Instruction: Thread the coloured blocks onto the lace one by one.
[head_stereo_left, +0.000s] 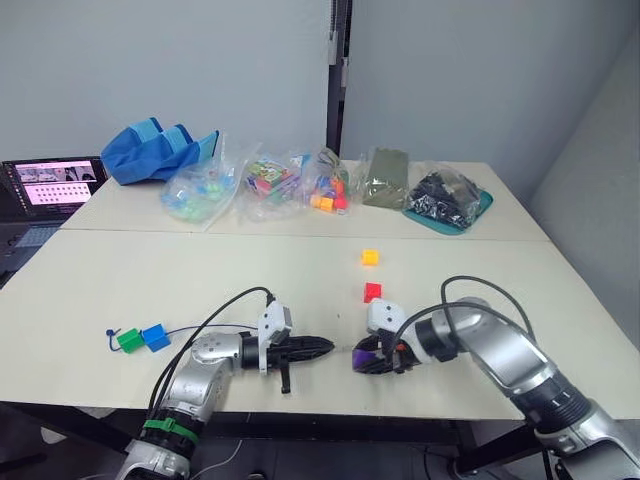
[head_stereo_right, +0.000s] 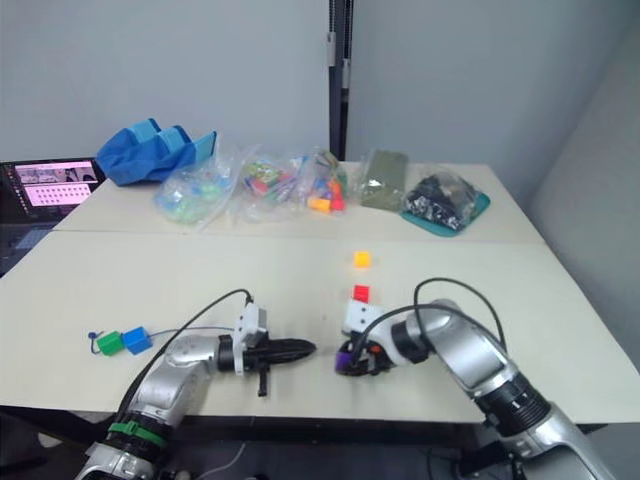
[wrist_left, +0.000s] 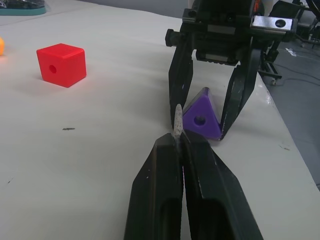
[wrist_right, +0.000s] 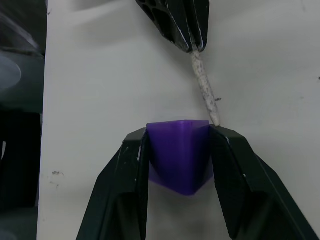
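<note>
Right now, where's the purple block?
The purple block sits between the right gripper's fingers at the table's near edge, facing the lace tip held by the left gripper.

Pale table — grey walls, dark post

Head eyes overlook the table; wrist cameras face each other closely.

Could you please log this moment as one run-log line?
left gripper: shut on lace tip | right gripper: shut on purple block | tip: beside block, not in hole
</note>
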